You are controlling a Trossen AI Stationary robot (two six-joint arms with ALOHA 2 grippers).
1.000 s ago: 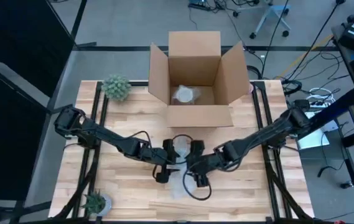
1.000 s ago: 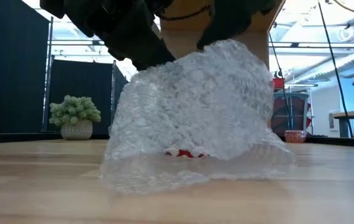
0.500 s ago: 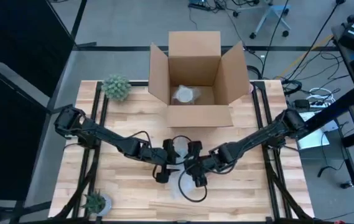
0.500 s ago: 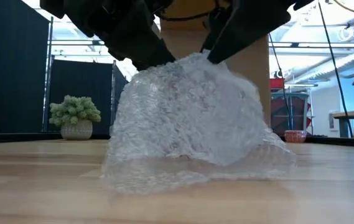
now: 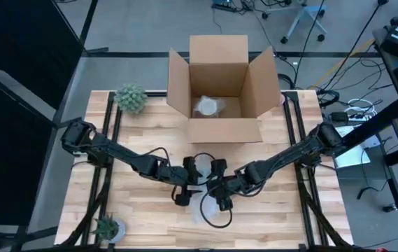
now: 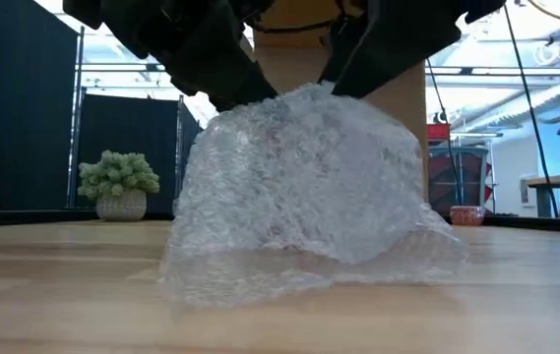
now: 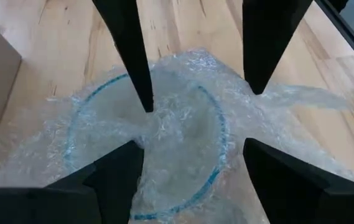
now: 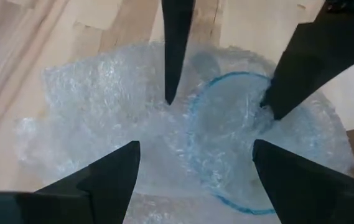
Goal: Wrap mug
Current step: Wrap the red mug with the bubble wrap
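both grippers, left (image 5: 189,183) and right (image 5: 217,189), have jaws spread wide, tips touching the bubble-wrapped mug (image 6: 304,187).

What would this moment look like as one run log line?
stage: wrapping | mug: under bubble wrap | left gripper: open, over mug | right gripper: open, over wrap | box: open

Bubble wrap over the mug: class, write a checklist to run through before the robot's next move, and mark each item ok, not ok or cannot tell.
1. Bubble wrap covers the mug: ok; only its blue rim shows through.
2. Left gripper open above the wrap: ok.
3. Right gripper open above the wrap: ok.
4. Wrap tucked under the mug: cannot tell.
5. Cardboard box open: ok.
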